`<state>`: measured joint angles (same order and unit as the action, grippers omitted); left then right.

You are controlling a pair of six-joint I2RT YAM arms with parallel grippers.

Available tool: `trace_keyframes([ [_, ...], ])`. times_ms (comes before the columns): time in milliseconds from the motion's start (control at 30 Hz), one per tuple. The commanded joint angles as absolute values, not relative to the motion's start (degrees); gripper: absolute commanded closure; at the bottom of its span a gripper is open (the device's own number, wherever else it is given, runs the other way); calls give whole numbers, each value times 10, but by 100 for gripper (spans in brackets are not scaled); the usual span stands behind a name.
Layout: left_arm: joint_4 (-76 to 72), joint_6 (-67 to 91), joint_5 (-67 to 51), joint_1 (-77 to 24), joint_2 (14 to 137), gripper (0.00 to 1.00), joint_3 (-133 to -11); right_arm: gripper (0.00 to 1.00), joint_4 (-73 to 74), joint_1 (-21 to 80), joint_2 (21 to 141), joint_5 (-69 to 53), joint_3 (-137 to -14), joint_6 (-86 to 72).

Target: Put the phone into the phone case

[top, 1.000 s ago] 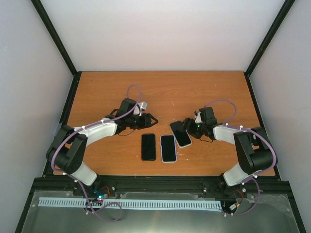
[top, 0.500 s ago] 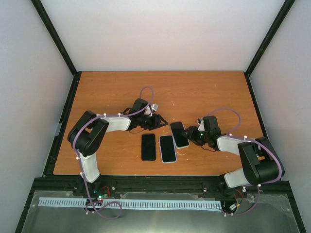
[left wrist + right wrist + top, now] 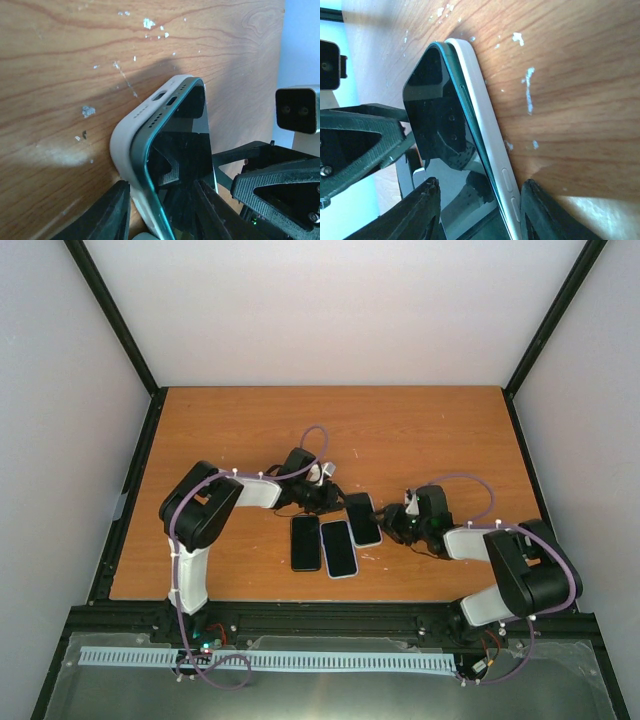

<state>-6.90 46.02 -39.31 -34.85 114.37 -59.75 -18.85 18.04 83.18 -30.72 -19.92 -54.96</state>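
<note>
The black-glass phone with a dark teal metal edge point(image 3: 437, 110) lies face up in the white soft plastic phone case point(image 3: 479, 95), a little right of the middle of the table. It is not flush. In the left wrist view the teal edge stands above the white rim along one long side and round the corner by the charging port. In the right wrist view the white wall with its side buttons runs just beside the phone's edge.

The left gripper point(image 3: 161, 186) reaches the phone from the far left. Its jaws are partway apart, and one black finger point(image 3: 107, 215) sits against the outside of the case while the other is over the glass edge. I cannot tell if the pads press. The right gripper point(image 3: 481, 181) comes in from the right with its jaws partway apart in the same way. One of its fingers point(image 3: 542, 210) is just beside the case wall and the other is over the phone's glass. I cannot tell whether it grips either.

Just near and left of the phone lies a second phone with a pale rim point(image 3: 338, 548). A plain black phone point(image 3: 306, 542) lies beside that on the left. All of them rest on the orange-brown wooden table point(image 3: 420, 430), which is flecked with white marks.
</note>
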Motion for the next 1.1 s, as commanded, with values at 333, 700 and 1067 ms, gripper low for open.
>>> trace_keyframes([
  [333, -69, 459, -413, -356, 1154, 73, -616, 55, -256, 191, 895, -404, -211, -570],
  [700, -93, 462, -427, -356, 1121, 59, -588, 55, -334, 191, 856, -428, -188, -621],
  [1067, -102, 455, -425, -356, 1112, 55, -571, 55, -398, 193, 884, -459, -184, -638],
])
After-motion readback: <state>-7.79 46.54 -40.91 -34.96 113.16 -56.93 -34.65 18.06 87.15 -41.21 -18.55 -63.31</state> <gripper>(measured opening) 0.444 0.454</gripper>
